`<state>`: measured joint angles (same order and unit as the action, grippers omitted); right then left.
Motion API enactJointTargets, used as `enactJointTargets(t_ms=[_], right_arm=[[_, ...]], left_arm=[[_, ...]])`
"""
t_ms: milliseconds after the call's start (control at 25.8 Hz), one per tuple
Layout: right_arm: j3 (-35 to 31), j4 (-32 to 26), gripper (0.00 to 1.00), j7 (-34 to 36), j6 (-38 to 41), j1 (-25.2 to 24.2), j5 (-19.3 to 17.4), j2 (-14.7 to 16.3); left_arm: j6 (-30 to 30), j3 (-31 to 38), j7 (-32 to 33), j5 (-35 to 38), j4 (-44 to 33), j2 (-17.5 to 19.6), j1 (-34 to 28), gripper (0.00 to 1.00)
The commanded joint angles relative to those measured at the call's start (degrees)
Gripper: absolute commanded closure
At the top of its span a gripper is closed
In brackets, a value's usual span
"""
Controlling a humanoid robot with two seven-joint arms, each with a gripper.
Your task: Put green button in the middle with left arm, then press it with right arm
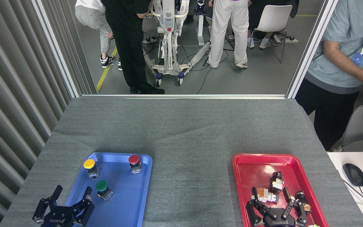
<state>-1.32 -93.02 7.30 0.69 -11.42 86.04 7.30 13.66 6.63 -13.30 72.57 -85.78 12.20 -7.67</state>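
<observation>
Left black claw-like gripper [69, 197]: fingers spread, empty, over the near left corner of the blue plastic tray [131, 201]. Small green-capped push-button [103, 189]: upright in that tray, just beyond and right of this gripper, not touching. Yellow-capped button [90, 168], red-capped button [134, 163]: farther beyond. Right black claw-like gripper [271, 197]: fingers spread, empty, above small parts in the red plastic tray [247, 170]. Dark grey cloth table [187, 176]: bare between both grippers.

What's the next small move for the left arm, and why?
Probably advance the left end effector forward and slightly right, over the green button. The button still stands in the blue tray, just ahead of the open fingers and ungrasped. The middle holds nothing yet, and the right end effector hangs open over the red tray.
</observation>
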Motion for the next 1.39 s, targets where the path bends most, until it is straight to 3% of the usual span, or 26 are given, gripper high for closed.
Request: enactJointTargets(t_ms=[0, 348, 1355], right_arm=[[0.0, -0.1, 0.0, 0.0, 0.1, 0.0, 0.0, 0.0], [-0.1, 0.0, 0.0, 0.0, 0.1, 0.0, 0.0, 0.0], [-0.1, 0.0, 0.0, 0.0, 0.0, 0.0, 0.0, 0.1]], left_arm=[[0.1, -0.1, 0.0, 0.0, 0.0, 0.0, 0.0, 0.0], [0.1, 0.0, 0.1, -0.1, 1.0, 0.6, 2.6, 0.0], [-0.6, -0.3, -0.6, 0.6, 1.6, 0.2, 1.2, 0.0]])
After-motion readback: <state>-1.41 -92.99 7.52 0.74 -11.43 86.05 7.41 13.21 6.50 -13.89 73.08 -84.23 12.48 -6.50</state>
